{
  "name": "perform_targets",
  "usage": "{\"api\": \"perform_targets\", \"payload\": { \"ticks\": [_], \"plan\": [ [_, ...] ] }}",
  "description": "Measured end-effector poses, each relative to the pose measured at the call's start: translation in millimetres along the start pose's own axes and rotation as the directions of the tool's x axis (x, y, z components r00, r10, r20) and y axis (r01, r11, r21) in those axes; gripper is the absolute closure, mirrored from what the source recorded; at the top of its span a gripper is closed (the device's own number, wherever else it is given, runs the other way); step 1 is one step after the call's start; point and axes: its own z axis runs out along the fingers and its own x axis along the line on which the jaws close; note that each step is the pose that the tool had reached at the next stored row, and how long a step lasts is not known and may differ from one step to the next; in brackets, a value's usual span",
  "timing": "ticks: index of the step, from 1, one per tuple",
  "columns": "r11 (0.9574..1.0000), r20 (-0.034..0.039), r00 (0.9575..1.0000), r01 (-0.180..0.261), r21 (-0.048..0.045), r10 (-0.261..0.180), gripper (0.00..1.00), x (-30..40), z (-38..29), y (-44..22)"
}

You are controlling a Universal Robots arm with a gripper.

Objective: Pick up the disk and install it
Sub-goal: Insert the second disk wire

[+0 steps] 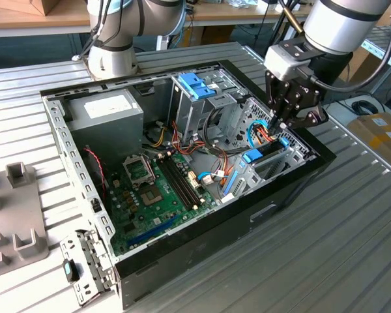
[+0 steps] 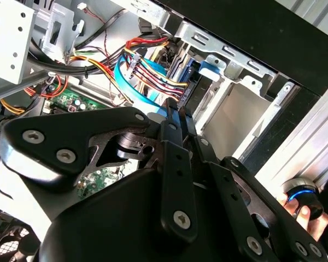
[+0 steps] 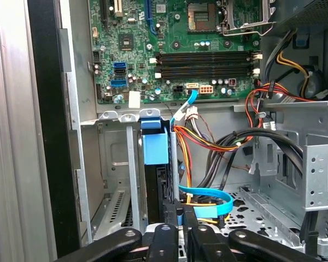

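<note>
The disk point(image 1: 264, 154) stands on edge in the drive bay at the computer case's corner nearest the exterior view's right, its blue plastic frame showing on top. In the first wrist view the disk point(image 3: 156, 164) sits in its metal slot with the blue tab uppermost. My gripper point(image 1: 278, 125) hangs just above the bay. Its black fingers point(image 3: 188, 221) are nearly shut, right beside the disk's end, with something thin held between them. In the second wrist view the fingertips point(image 2: 173, 112) point at the disk's blue frame point(image 2: 194, 82).
The open black case point(image 1: 293, 189) lies on a slatted metal table. Inside are a green motherboard point(image 1: 156, 189), a grey power supply point(image 1: 107, 114), a drive cage with a blue latch point(image 1: 195, 85) and bundled cables point(image 3: 208, 199). A second arm's base point(image 1: 114, 52) stands behind.
</note>
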Motion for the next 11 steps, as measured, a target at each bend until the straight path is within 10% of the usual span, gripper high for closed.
{"api": "perform_targets", "payload": {
  "ticks": [11],
  "plan": [
    [1.0000, -0.0001, 1.0000, 0.000, 0.0000, 0.000, 0.84, 0.7, 2.0, 1.2]
  ]
}}
